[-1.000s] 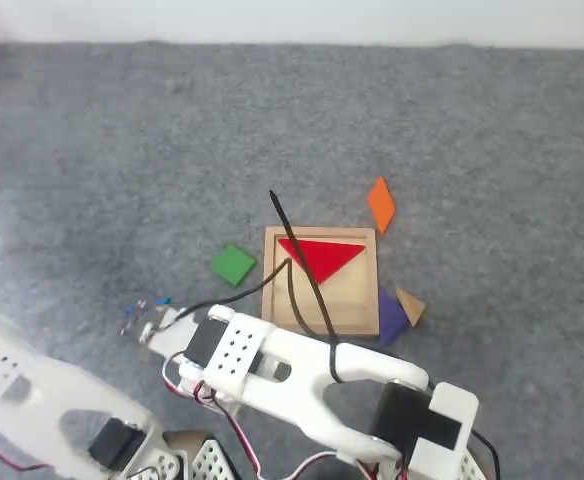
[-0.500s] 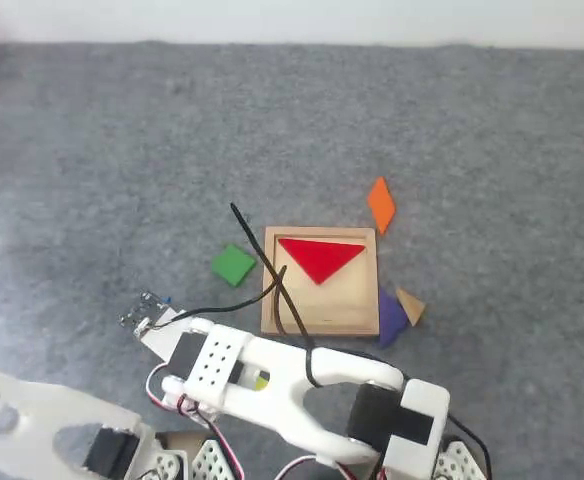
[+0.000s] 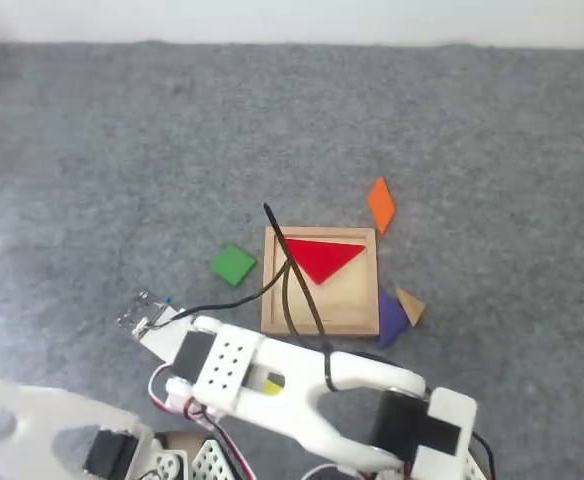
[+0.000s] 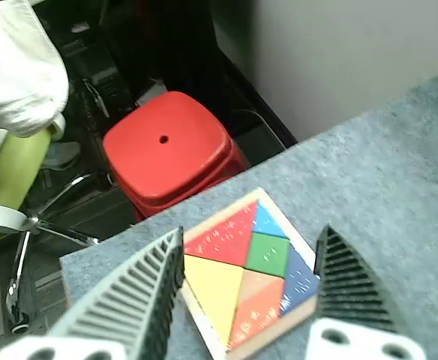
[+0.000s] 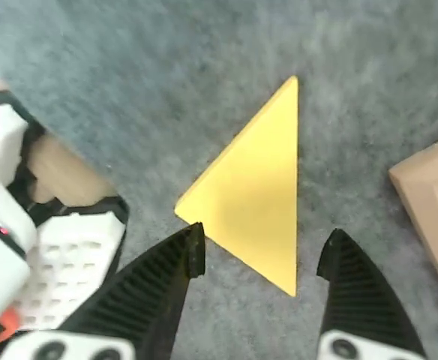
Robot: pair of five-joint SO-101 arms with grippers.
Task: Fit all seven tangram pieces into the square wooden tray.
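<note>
The square wooden tray (image 3: pixel 357 305) lies mid-table with a red triangle (image 3: pixel 320 258) in its far half. Around it lie a green square (image 3: pixel 234 264), an orange parallelogram (image 3: pixel 380 204), a purple piece (image 3: pixel 391 318) and a tan triangle (image 3: pixel 410 306). A yellow triangle (image 5: pixel 253 195) lies flat on the grey cloth near the tray's corner (image 5: pixel 429 195). My right gripper (image 5: pixel 264 244) hangs open just over it, one finger on either side. In the high view a bit of the yellow triangle (image 3: pixel 270 384) peeks out under the right arm (image 3: pixel 302 385). My left gripper (image 4: pixel 251 238) is open and holds nothing.
In the left wrist view, a second tray filled with several coloured pieces (image 4: pixel 245 277) lies at the edge of the grey surface. A red stool (image 4: pixel 170 154) and a chair (image 4: pixel 9 180) stand beyond it. A black cable (image 3: pixel 292 265) crosses the tray.
The right arm barely moved. Its cable shifted a little with it. The yellow triangle now shows beneath the arm.
</note>
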